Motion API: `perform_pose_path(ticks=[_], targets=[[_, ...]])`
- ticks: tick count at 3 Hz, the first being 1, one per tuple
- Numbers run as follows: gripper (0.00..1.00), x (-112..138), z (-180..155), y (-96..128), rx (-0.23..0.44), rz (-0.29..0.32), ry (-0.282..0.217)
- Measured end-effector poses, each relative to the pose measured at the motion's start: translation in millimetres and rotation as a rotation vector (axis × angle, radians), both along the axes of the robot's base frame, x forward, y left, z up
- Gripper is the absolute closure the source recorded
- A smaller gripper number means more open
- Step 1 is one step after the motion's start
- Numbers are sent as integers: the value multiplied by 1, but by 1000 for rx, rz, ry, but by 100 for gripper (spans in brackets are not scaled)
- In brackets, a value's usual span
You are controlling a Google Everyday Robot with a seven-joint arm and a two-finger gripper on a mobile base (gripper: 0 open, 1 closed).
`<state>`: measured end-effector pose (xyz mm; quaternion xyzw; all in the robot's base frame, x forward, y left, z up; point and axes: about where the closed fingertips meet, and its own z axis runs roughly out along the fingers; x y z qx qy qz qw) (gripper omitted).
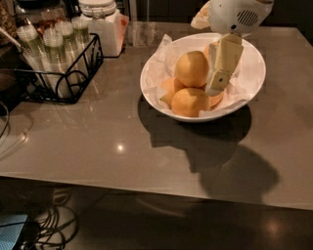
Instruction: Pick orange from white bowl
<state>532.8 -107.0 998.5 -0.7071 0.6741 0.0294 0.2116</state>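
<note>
The white bowl (252, 73), lined with crumpled white paper, stands on the grey table right of centre and holds several yellow-orange fruits. The orange (191, 68), the roundest one, sits on top of the pile at the bowl's middle. A flatter yellow-orange fruit (190, 101) lies in front of it. My gripper (216, 87) hangs down from the white arm head (234, 14) over the bowl, just right of the orange and close beside it. It hides the fruit at the back right of the bowl.
A black wire rack (73, 83) of clear bottles stands at the back left. A white lidded jar (101, 24) and a clear glass (142, 33) stand behind the bowl. The table's front edge (146, 188) runs below, with cables (49, 229) on the floor.
</note>
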Motion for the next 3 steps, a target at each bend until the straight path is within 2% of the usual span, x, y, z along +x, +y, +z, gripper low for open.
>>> perform_pose_path(ticks=[1, 3], targets=[[0, 11, -12, -4, 26, 1, 5], [0, 58, -51, 15, 91, 83, 68]])
